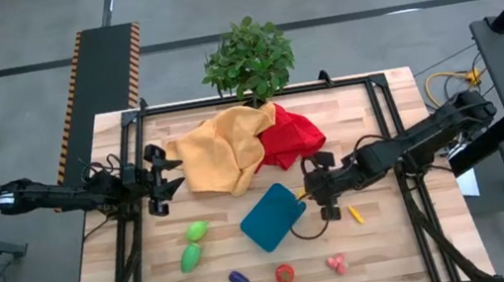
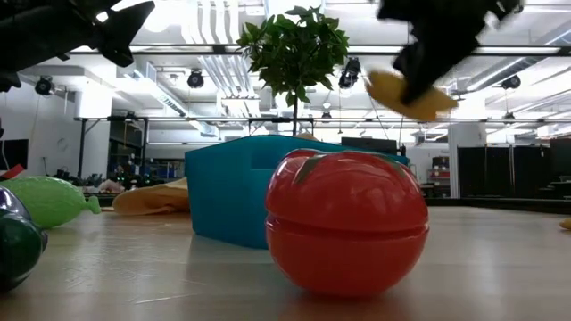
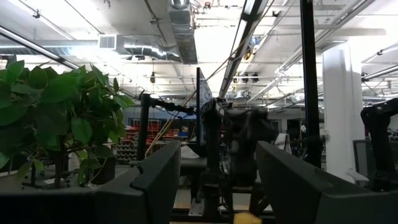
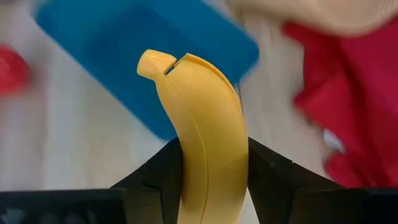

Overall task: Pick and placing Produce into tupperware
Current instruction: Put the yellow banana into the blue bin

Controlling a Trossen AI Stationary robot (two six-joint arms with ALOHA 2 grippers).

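My right gripper (image 1: 322,200) is shut on the yellow banana (image 4: 205,137) and hangs just right of the teal tupperware (image 1: 272,216). The low view shows the banana (image 2: 409,94) up in the air behind the tupperware (image 2: 234,192). My left gripper (image 1: 171,178) is open and waits at the table's left side, above the table, touching nothing. A small orange-yellow piece (image 1: 354,213) lies right of the right gripper. Two green pieces (image 1: 196,231) (image 1: 191,258), the purple eggplant (image 1: 240,280), the red tomato (image 1: 284,274) and the pink-red berry (image 1: 337,264) rest on the table near its front edge. My right gripper pinches the banana's middle (image 4: 208,168) between its two fingers (image 4: 158,180), which lie across the fruit. The fingers come slanting down from the table's right. The stem end (image 4: 155,62) sticks out past the fingertips toward the tupperware. The banana is lifted clear of the table.
A yellow cloth (image 1: 219,151) and a red cloth (image 1: 290,138) lie crumpled on the far half of the table. A potted plant (image 1: 250,61) stands at the far edge. A black frame (image 1: 255,95) runs around the table. Bare wood shows between the tupperware and the produce row.
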